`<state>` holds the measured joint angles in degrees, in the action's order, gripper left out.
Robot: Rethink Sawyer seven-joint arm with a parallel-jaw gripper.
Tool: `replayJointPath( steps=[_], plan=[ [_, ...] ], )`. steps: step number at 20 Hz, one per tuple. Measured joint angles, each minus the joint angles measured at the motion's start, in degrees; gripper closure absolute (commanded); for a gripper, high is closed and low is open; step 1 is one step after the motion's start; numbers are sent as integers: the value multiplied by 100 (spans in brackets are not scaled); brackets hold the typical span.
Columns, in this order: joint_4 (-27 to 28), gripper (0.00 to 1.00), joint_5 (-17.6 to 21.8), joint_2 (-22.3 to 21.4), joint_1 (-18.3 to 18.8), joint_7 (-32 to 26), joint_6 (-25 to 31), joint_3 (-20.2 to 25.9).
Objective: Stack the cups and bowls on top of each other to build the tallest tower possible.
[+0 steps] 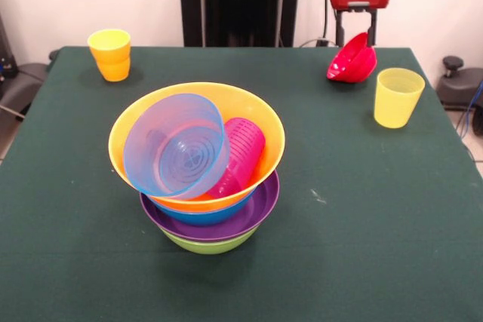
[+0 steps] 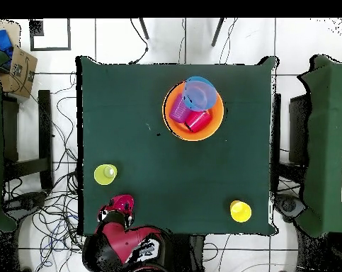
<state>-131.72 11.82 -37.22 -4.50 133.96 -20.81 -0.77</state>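
Red-pink small glossy plastic bowl (image 1: 352, 61) tilted at upper right of front frame, seemingly clamped on rim by fingers of gripper (image 1: 361, 32). Tower (image 1: 198, 186) of green, purple, blue and wide orange bowls at centre of worktop (image 1: 362, 224). Translucent blue bowl (image 1: 176, 145) and purple cup (image 1: 240, 154) lie askew inside orange bowl; risk: anything added sits crooked, slides, topples. Edge grip may slip.
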Motion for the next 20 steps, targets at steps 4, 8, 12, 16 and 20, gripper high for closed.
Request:
replayJointPath(
  steps=[4, 8, 12, 16, 20],
  plan=[
    [1, 0, -62, -45, -50, 0, 0, -8],
    [66, 0, -220, 37, -180, 0, -7, -60],
    [242, 0, -312, 249, -314, 0, -108, -134],
    [453, 0, -329, 566, -363, 0, -342, -181],
    [722, 0, -331, 995, -357, 0, -680, -219]
  ],
)
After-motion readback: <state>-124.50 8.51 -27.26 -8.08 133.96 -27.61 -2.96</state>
